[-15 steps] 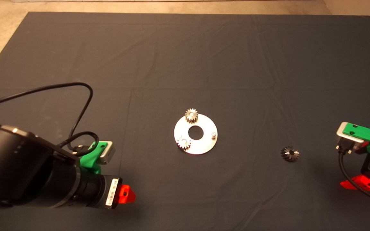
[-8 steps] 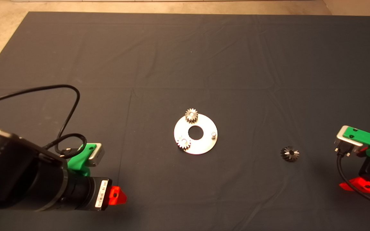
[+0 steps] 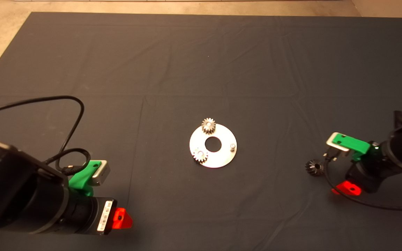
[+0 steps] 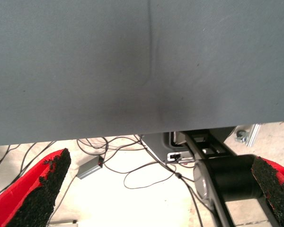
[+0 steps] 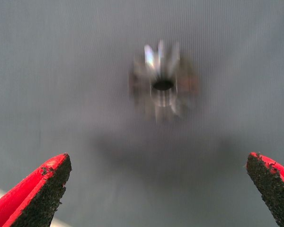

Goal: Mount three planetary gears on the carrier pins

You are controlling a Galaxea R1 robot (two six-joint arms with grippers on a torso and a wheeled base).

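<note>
The right gripper (image 5: 158, 189) has its two red fingers spread wide with nothing between them, and it points at the loose gear (image 5: 162, 85), which lies on the mat (image 3: 201, 62) ahead of the pads. From above, the right gripper (image 3: 340, 181) sits just beside that loose gear (image 3: 314, 167), on the side away from the disc (image 3: 218, 158); the black forearm slants in from the right edge with the wrist pitched down toward the mat. In the wrist view the gear is smeared, so its teeth seem, as far as can be judged, slanted like a bevel's.

The loose gear is well apart from the disc, out to its right. On the disc, one planetary gear (image 3: 208, 125) sits at the far rim and a second planetary gear (image 3: 200, 155) at the near-left rim. The bare carrier pin (image 3: 233, 146) stands upright on the disc's right side.

The left gripper (image 4: 163, 189) is also wide open and empty. From above, the left gripper (image 3: 122, 219) lies low and well to the near left of the disc, still over the mat.
</note>
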